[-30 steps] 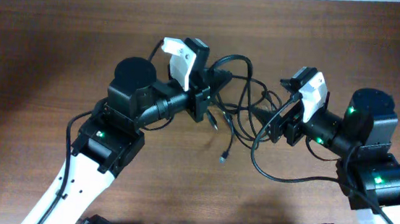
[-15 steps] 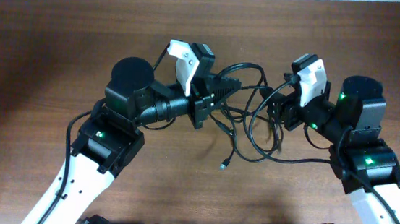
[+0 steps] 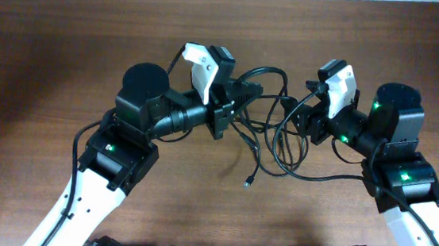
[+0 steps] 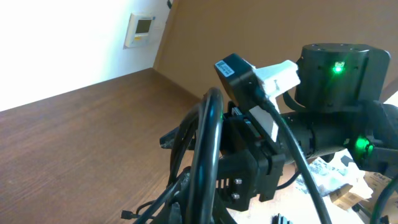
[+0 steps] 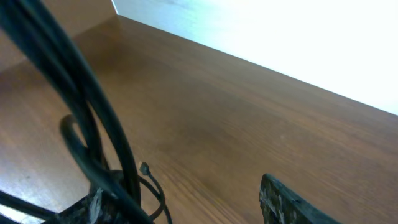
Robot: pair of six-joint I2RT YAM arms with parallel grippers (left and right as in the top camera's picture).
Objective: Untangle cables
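— Where does the tangle of thin black cords (image 3: 271, 127) lie?
— Over the brown wooden surface (image 3: 50, 60), strung left-to-right between both arms. The left pincer (image 3: 237, 99) pinches one end. The right pincer (image 3: 298, 118) is spread, cords beside one finger.

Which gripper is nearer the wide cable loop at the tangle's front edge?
Right. The right gripper sits just behind the wide loop; the left gripper, shut on the cables, is farther off across the tangle.

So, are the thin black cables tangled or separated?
Tangled: the black cables cross in several overlapping loops bunched together; only one plug end trails free.
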